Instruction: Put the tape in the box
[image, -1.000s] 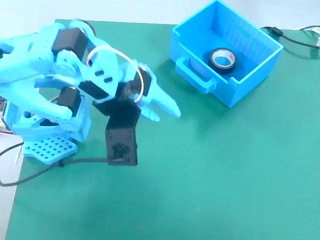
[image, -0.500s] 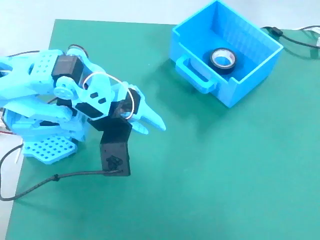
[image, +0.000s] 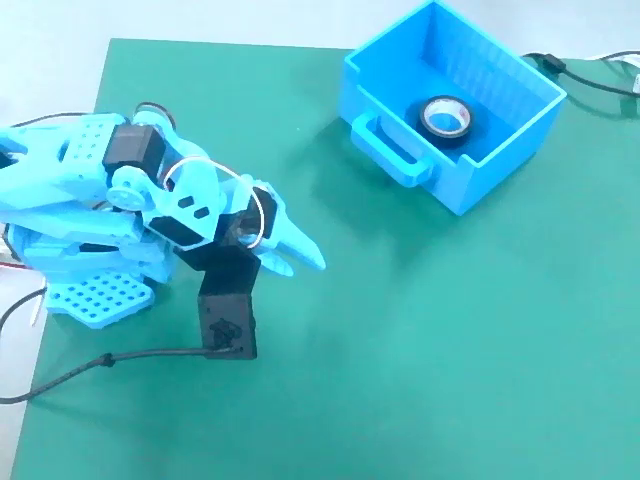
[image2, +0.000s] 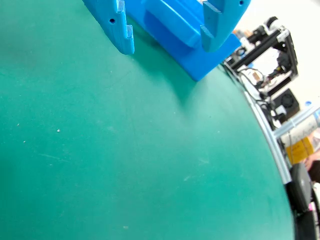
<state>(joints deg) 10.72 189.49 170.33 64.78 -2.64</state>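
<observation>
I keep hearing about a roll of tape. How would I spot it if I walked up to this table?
Find the green mat, then the bright blue box at its far right corner in the fixed view. The tape lies flat inside: a small black ring with a pale core, the only dark thing in there.
</observation>
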